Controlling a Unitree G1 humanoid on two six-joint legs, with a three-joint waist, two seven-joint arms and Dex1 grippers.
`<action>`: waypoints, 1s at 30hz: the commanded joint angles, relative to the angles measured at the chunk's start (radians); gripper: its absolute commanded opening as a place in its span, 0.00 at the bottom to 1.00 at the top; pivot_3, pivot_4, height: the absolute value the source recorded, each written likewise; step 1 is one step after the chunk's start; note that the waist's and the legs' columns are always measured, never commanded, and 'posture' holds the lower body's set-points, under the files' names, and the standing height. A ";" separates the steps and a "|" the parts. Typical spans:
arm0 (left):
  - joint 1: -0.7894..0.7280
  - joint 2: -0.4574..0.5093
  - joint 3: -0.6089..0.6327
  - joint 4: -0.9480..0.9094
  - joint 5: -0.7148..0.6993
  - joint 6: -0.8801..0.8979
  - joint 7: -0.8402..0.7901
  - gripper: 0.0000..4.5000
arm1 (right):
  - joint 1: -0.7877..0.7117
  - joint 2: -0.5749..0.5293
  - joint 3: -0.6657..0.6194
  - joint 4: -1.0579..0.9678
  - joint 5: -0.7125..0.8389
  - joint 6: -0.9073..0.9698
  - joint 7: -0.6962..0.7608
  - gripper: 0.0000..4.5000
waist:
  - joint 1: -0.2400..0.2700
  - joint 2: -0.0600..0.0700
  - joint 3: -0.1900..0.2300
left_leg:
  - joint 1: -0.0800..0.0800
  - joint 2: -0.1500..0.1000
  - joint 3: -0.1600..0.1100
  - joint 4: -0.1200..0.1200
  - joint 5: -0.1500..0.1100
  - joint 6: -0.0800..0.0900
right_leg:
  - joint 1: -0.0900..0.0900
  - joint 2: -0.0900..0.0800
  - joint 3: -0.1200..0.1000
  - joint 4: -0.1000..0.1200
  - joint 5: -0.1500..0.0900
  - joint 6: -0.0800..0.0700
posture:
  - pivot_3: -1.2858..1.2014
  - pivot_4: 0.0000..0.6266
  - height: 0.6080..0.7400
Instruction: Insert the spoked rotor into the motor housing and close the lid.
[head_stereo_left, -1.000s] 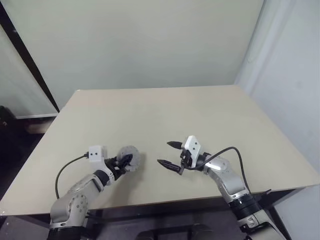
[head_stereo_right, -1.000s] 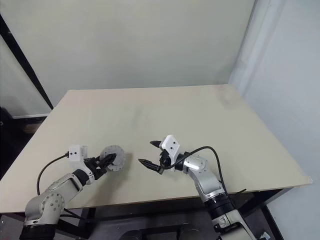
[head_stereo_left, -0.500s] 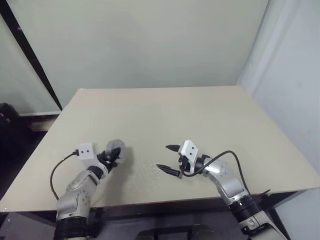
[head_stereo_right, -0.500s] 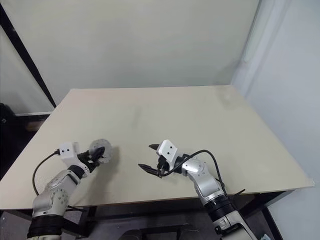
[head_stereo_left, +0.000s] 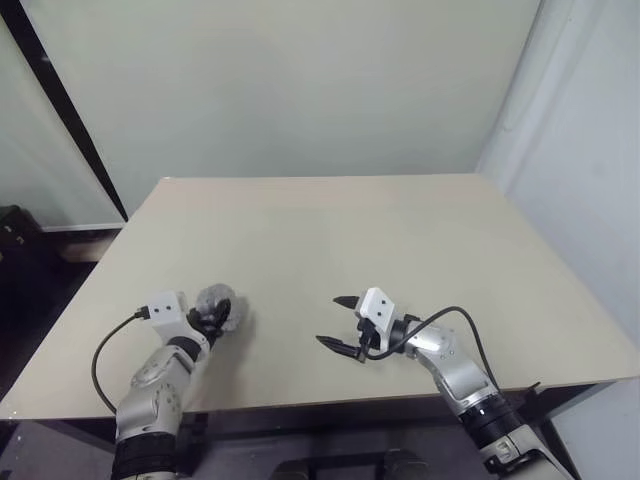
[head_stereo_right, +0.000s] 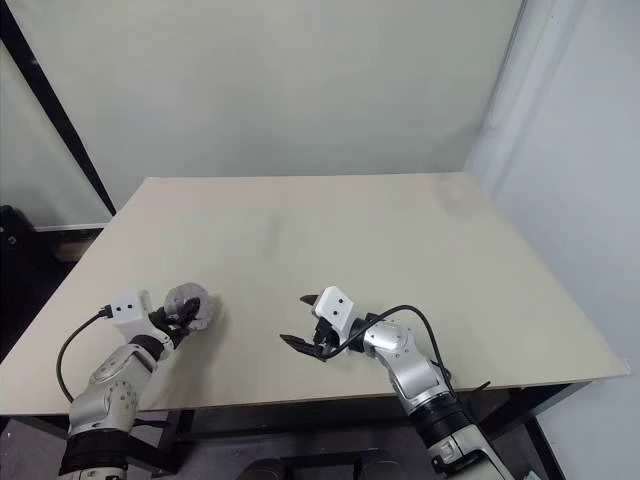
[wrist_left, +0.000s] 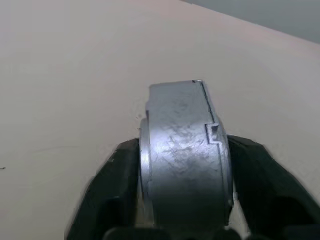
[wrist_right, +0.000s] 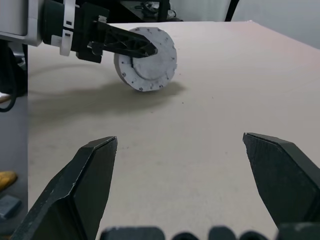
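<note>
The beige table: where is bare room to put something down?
The beige table is bare from the far edge down to both pincers, and along its right side. Only the near left is busy: the left pincer is around the round grey metal motor housing.

Left gripper (head_stereo_left: 213, 322): moved out to the left, carrying the round metal piece with it.
Motor housing (wrist_right: 146, 59): now standing on edge on the table (head_stereo_left: 400, 230).
</note>
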 joint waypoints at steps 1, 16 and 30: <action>-0.001 0.016 0.022 -0.037 0.045 -0.027 0.046 0.96 | -0.019 0.004 -0.004 -0.012 -0.004 -0.021 -0.011 0.98 | 0.000 0.000 0.000 | 0.000 0.000 0.000 0.000 0.000 0.000 | 0.000 0.000 0.000 0.000 0.000 0.000 | 0.52 0.00 1.00; 0.037 0.003 0.009 -0.103 0.156 -0.059 0.127 1.00 | -0.031 0.012 -0.006 0.030 -0.021 -0.032 -0.021 0.98 | 0.005 0.000 0.000 | 0.001 0.000 0.000 0.001 0.000 0.000 | 0.001 0.000 0.000 0.000 0.000 0.000 | 0.52 0.00 1.00; 0.114 0.128 -0.216 -0.544 0.065 0.097 -0.237 1.00 | -0.032 -0.063 -0.215 -0.032 0.111 0.112 -0.058 0.98 | 0.005 0.001 0.000 | 0.000 0.000 0.002 0.002 0.000 0.000 | 0.001 0.000 0.001 0.000 0.000 0.000 | 0.52 0.00 1.00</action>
